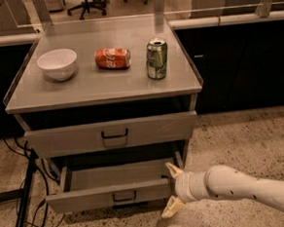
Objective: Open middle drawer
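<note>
Camera view looks down on a grey cabinet whose white arm (254, 188) enters from the lower right and reaches left, almost level, just above the speckled floor. Its claw (166, 190) is at the right end of the middle drawer (99, 199), spread wide with nothing gripped. One pale fingertip (172, 169) stands above the low front panel's corner and the other below it. Whether either tip touches the metal cannot be told.

That drawer is the lowest one visible. It is pulled out, showing its plain grey inside, and has a small dark loop handle (124, 196) at centre. Above it sits the taller-fronted drawer (75, 138).

On the surface (106, 88) a white bowl (57, 63) stands at the left and a red can (113, 58) lies on its side in the middle, with white script in the Coca-Cola style. A green can (156, 58) stands upright at the right; its label is unreadable.
</note>
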You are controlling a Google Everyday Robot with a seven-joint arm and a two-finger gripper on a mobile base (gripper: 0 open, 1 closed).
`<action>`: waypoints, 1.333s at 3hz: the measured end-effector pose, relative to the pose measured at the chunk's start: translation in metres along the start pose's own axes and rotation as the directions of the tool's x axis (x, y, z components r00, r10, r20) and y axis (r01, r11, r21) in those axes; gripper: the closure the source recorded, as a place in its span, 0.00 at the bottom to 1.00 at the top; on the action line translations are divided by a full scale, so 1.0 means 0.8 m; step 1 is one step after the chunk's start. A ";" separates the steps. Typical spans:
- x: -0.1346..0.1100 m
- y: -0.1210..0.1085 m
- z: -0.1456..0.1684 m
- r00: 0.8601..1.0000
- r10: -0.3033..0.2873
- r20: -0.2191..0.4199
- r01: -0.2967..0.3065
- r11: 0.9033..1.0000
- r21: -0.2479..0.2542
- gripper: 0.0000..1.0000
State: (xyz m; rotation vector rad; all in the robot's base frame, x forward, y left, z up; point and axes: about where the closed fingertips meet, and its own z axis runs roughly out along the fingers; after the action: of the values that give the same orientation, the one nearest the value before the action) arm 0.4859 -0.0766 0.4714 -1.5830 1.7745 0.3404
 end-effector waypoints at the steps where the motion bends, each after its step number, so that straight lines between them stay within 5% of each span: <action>1: -0.006 -0.042 0.043 1.000 -0.029 -0.009 0.029 1.000 -0.003 0.00; 4: 0.030 -0.026 0.067 1.000 0.010 -0.020 -0.010 1.000 -0.008 0.00</action>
State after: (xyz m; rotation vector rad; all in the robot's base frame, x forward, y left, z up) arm 0.5240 -0.0656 0.4235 -1.5889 1.7992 0.3385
